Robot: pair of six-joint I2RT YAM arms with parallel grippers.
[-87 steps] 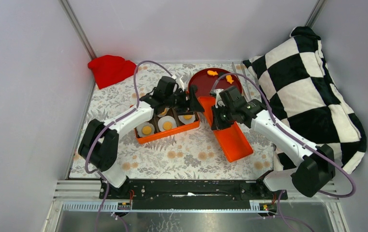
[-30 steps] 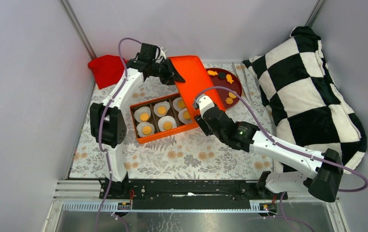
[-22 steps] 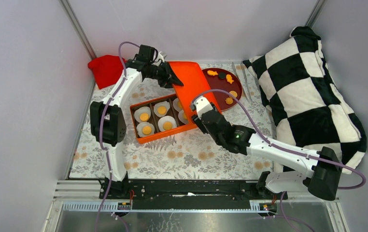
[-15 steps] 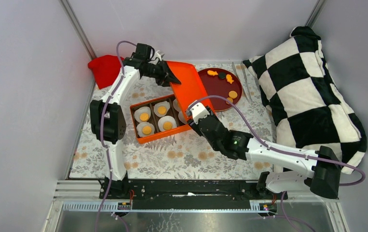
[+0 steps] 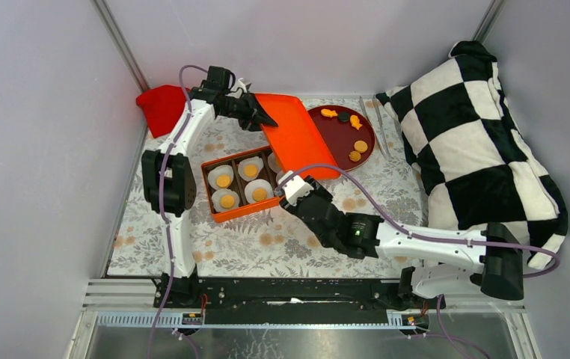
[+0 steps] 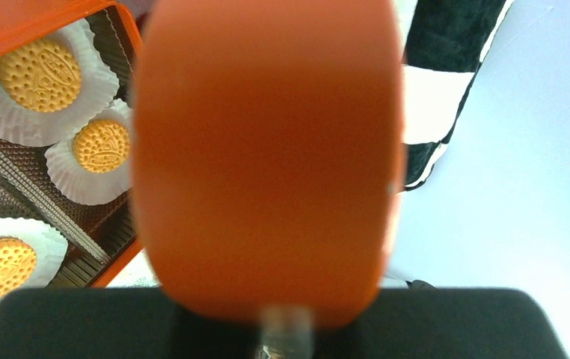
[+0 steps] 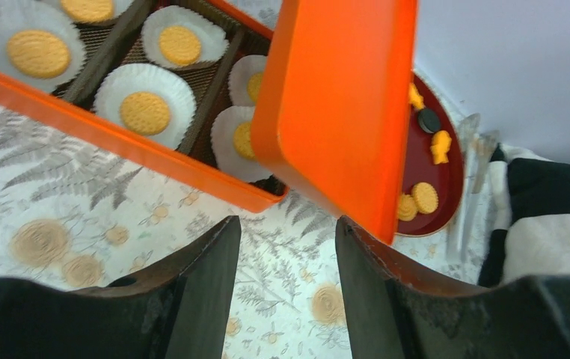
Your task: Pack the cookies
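cookies (image 7: 144, 112) small, flat, light, brittle-looking; likely to crumble under hard squeeze. seated one apiece in white liners (image 7: 146, 77) inside orange box (image 5: 248, 210) on counter (image 5: 252, 243); few more loose on dark red plate (image 5: 338, 138). best taken by opposite rims, gentle pinch, liner left alone. left fingers (image 5: 258, 116) pinching left edge of orange lid (image 5: 293, 134), lid tilted above box. right fingers (image 7: 203, 292) spread, holding nothing, near box's right corner.

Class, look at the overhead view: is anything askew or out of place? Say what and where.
The orange lid is askew: the left end effector holds it tilted over the far right corner of the box, not square on it. Two round cookies lie on the red plate, unpacked.
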